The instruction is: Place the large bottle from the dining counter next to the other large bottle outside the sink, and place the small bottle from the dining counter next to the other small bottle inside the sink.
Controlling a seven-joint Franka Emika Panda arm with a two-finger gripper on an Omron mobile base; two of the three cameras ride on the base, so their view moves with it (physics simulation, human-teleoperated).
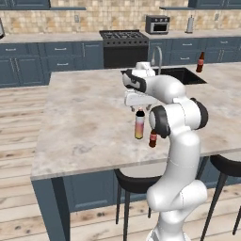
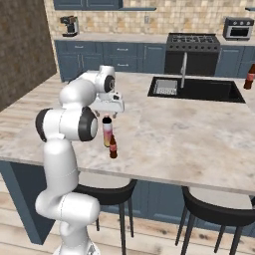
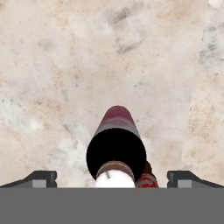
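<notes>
Two bottles stand upright near the front edge of the dining counter (image 1: 84, 127): the large bottle (image 1: 140, 124), pink-to-yellow with a white cap, and the small bottle (image 1: 153, 138), dark red, just beside it on the side toward the robot. The large bottle's long axis runs vertical and points straight up at the gripper (image 1: 140, 108), which hangs directly above its cap with its jaws spread wide and the cap between them. Judging by this, a straight descent would bring the fingertips (image 3: 41, 178) either side of the neck; the sink (image 1: 181, 74) lies well apart, across the counter.
</notes>
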